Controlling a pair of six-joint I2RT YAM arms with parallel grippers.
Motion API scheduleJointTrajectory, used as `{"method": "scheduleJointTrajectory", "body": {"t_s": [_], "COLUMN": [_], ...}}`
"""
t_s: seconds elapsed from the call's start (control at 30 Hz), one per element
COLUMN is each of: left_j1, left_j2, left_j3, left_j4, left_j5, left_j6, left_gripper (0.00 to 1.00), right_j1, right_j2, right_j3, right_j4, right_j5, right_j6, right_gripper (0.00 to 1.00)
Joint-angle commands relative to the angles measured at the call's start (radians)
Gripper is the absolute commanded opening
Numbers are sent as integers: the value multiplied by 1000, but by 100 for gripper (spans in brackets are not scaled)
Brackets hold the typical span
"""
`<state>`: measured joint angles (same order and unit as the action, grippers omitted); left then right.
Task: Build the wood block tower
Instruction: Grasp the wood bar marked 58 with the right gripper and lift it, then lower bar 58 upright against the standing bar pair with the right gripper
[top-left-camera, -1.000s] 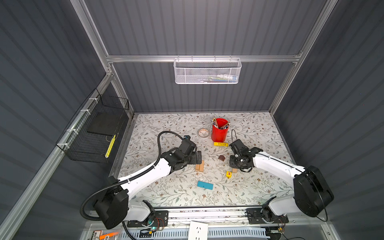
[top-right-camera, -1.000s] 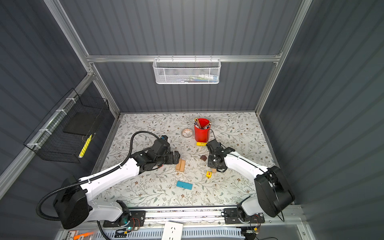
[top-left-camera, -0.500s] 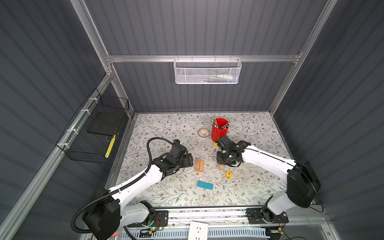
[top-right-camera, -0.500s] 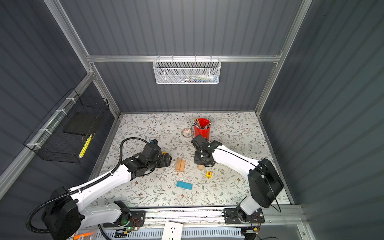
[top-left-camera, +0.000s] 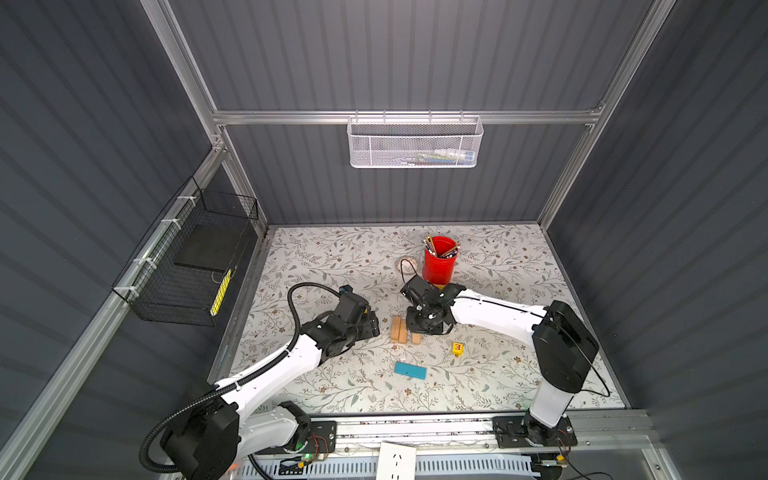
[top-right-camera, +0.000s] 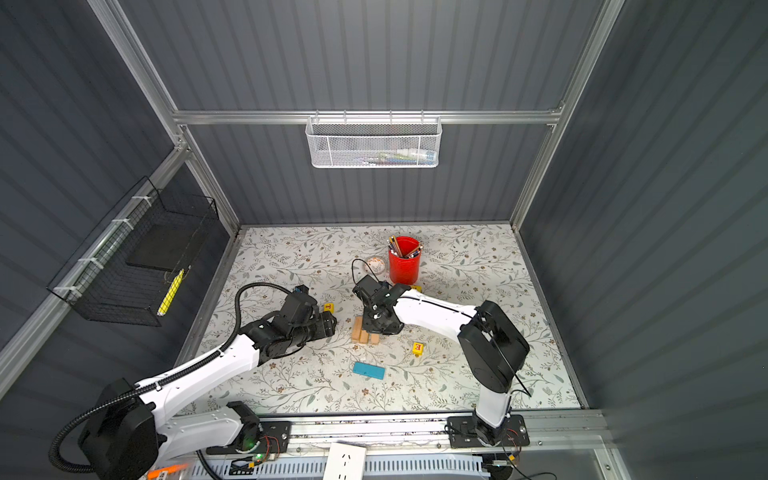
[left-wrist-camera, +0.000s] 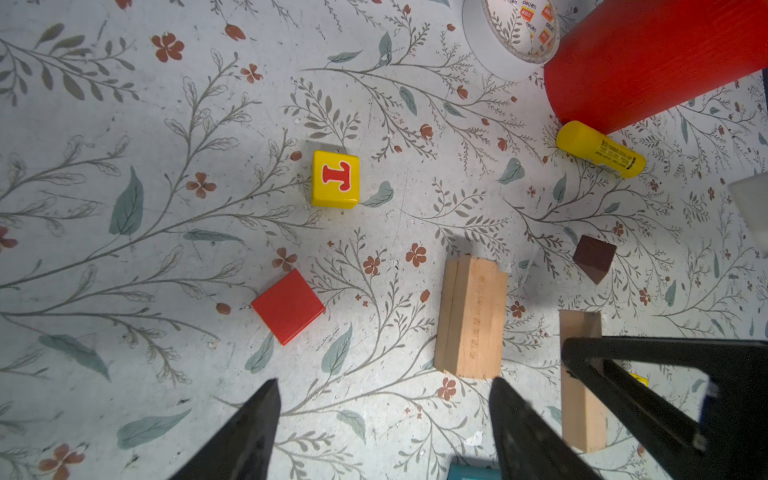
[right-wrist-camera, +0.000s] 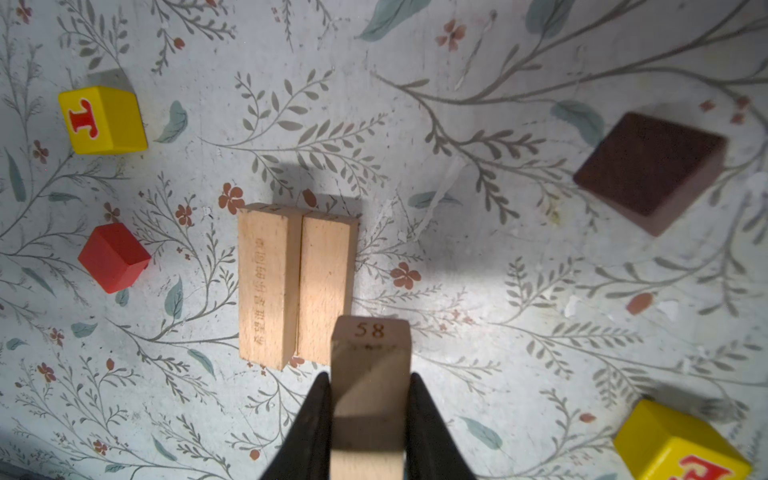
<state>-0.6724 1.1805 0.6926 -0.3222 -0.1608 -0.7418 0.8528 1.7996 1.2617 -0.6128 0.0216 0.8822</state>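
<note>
your right gripper is clamped on a tan wooden bar stamped 58, with its two black fingers pressed against the bar's long sides. in both top views this gripper points down just below the centre of the frame. the held bar's end shows just right of a pair of tan wooden bars lying on the floral table. the right wrist view shows the pair touching along their whole length. the held bar's end overlaps the near end of one of them, but you cannot tell from these views whether it touches the pair or the table.

your left gripper is spread wide with nothing between its fingers. in both top views it sits left of the pair, near but apart.

in a top view a yellow cube with a red letter t lies up and left of the pair. a red cube lies near that cube, apart from it. a dark brown roof-shaped piece lies alone on the pair's other side. a yellow cube with a red letter e sits down and right of the pair, and a teal bar lies flat below them, in the lower middle of the frame. a red cup of pencils stands above the right gripper.
</note>
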Motion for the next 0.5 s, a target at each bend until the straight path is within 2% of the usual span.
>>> {"method": "scheduleJointTrajectory", "body": {"t_s": [0.0, 0.47], "left_j1": [7, 7], "left_j2": [-11, -4], "left_j3": [-22, -19], "left_j4": [23, 23], "left_j5": [7, 12], "left_j6": [-34, -40], "left_gripper": [76, 73], "right_j1": [10, 12], "right_j2": [41, 114], "right_j3": [46, 74], "right_j4": [2, 44], "right_j5": [4, 15], "right_j6": [38, 65], "right_gripper": [14, 12]}}
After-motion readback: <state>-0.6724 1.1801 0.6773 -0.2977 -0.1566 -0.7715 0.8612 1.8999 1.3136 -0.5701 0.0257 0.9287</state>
